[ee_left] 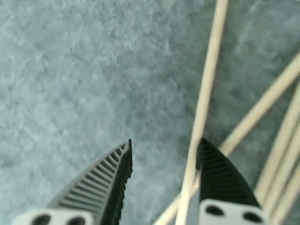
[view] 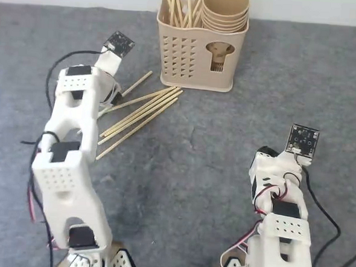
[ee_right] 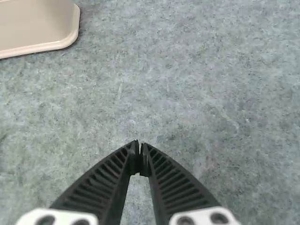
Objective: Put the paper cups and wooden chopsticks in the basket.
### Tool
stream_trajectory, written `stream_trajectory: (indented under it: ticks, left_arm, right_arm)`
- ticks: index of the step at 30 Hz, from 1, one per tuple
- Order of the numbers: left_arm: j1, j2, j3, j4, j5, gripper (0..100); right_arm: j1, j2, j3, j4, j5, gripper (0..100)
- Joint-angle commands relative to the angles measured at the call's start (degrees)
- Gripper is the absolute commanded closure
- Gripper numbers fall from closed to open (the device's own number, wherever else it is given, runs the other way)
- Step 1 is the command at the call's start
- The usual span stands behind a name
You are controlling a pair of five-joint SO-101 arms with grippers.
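We are gathering the pale wooden chopsticks (view: 140, 110) lying loose beside the beige perforated plastic basket (view: 183, 55) holding the brown paper cups (view: 225, 14). Our left gripper (ee_left: 165, 140) is straddling one stick (ee_left: 206, 93), spread, likely needing to close next; our right gripper (ee_right: 139, 143) is sitting pressed together.

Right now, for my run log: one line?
left gripper open at loose chopsticks | right gripper shut, empty | paper cups in basket

Left end effector (ee_left: 165, 142) jaws parted, right end effector (ee_right: 139, 145) jaws closed
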State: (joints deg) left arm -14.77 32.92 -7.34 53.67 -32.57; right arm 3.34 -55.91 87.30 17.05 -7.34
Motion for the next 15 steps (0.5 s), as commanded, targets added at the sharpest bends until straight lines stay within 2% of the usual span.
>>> stream_trajectory:
  ticks: [1, 8, 10, 13, 15]
  left_arm:
    - [0.0, 3.4, -7.1, 0.0, 0.5, 79]
    - [1.3, 11.3, -9.0, 0.0, 0.1, 80]
    - [1.2, 11.9, -10.2, 0.4, 0.1, 85]
    - [1.5, 12.0, -10.5, 1.5, 0.2, 98]
    - [1.5, 11.6, -11.0, 4.1, 0.3, 98]
  right_arm:
    - [-1.4, -1.8, -0.5, 0.2, 0.8, 99.1]
    - [-1.7, -1.8, -0.4, 0.2, 0.8, 99.1]
    - [-1.7, -1.8, -0.4, 0.2, 0.8, 99.1]
    - [-1.7, -1.8, -0.4, 0.2, 0.8, 99.1]
    - [-1.7, -1.8, -0.4, 0.2, 0.8, 99.1]
